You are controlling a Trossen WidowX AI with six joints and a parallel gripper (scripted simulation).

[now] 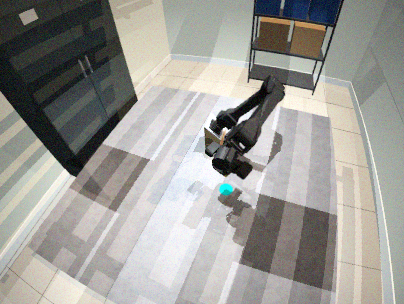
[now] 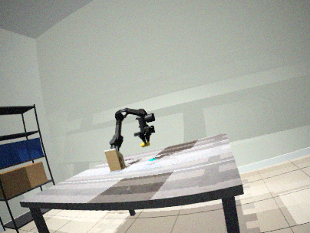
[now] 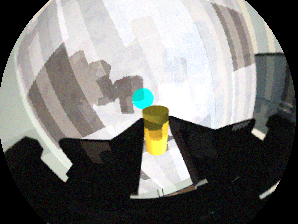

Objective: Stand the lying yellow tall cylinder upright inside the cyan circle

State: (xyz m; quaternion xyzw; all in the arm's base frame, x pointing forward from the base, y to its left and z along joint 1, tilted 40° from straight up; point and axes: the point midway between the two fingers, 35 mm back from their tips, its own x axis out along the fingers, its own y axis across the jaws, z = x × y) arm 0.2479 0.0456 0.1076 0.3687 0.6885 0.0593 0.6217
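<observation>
The yellow cylinder (image 2: 145, 144) (image 3: 156, 145) is held between the fingers of my gripper (image 2: 144, 141) (image 3: 156, 120), which is shut on it. It hangs above the table, clear of the surface, and in the exterior view it looks closer to level than upright. In the top view the arm hides the cylinder and the fingertips. The cyan circle (image 1: 226, 189) (image 2: 152, 159) (image 3: 143, 98) lies flat on the table, uncovered. In the wrist view it shows just beyond the cylinder's dark end, slightly to the left.
A tan box (image 1: 212, 137) (image 2: 114, 161) stands on the table near the arm's base. The table (image 2: 134, 205) has a patchwork of grey and brown stripes. A shelf rack (image 1: 282, 76) and a dark cabinet (image 1: 55, 65) stand beyond the table.
</observation>
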